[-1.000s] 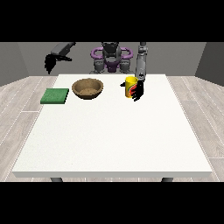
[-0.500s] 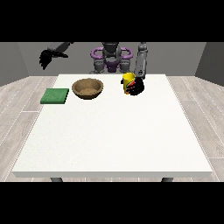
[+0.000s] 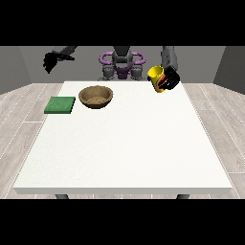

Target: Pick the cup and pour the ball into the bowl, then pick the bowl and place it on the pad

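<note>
A yellow cup (image 3: 156, 78) hangs above the table's far right part, tilted toward the view's left. The hand at the view's right (image 3: 171, 80) is curled round it. I cannot see the ball inside the cup. A brown wooden bowl (image 3: 96, 96) stands on the table at the far left of centre, well to the left of the cup. A flat green pad (image 3: 60, 105) lies left of the bowl near the table's left edge. The hand at the view's left (image 3: 51, 60) is raised high over the far left corner, holding nothing.
The white table (image 3: 124, 148) stretches wide toward the camera. The robot's purple and grey torso (image 3: 122, 64) stands behind the far edge, between the two arms.
The cup has been lifted off the table, carried up and slightly to the view's right, and tilted. The hand at the view's left has risen and drifted further left.
</note>
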